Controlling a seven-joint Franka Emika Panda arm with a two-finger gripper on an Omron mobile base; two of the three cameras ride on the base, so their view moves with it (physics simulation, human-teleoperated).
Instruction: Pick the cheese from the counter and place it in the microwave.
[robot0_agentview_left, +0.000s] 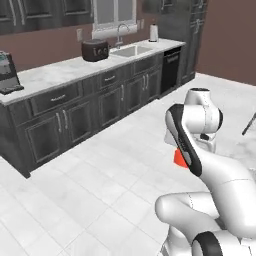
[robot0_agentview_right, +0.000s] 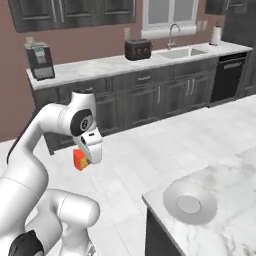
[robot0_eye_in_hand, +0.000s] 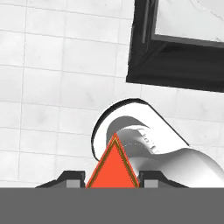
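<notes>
Across the tiled floor (robot0_agentview_left: 100, 175) runs the long marbled counter (robot0_agentview_right: 115, 64) with its toaster (robot0_agentview_right: 138, 49) and sink (robot0_agentview_right: 182, 52), a grey plate (robot0_agentview_right: 190, 203) sits on the near countertop, and my claw (robot0_eye_in_hand: 113, 180) is clenched on the cheese (robot0_eye_in_hand: 113, 168), held above the floor.

Cheese (robot0_eye_in_hand: 113, 168) between tool (robot0_eye_in_hand: 111, 178) fingers, above floor (robot0_eye_in_hand: 52, 87).

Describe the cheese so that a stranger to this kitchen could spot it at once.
Start at the white robot arm out over the pale tiled floor, away from the long counter. Follow it to the end effector, shut on the cheese. It is a small red-orange wedge, the one bright thing there.
</notes>
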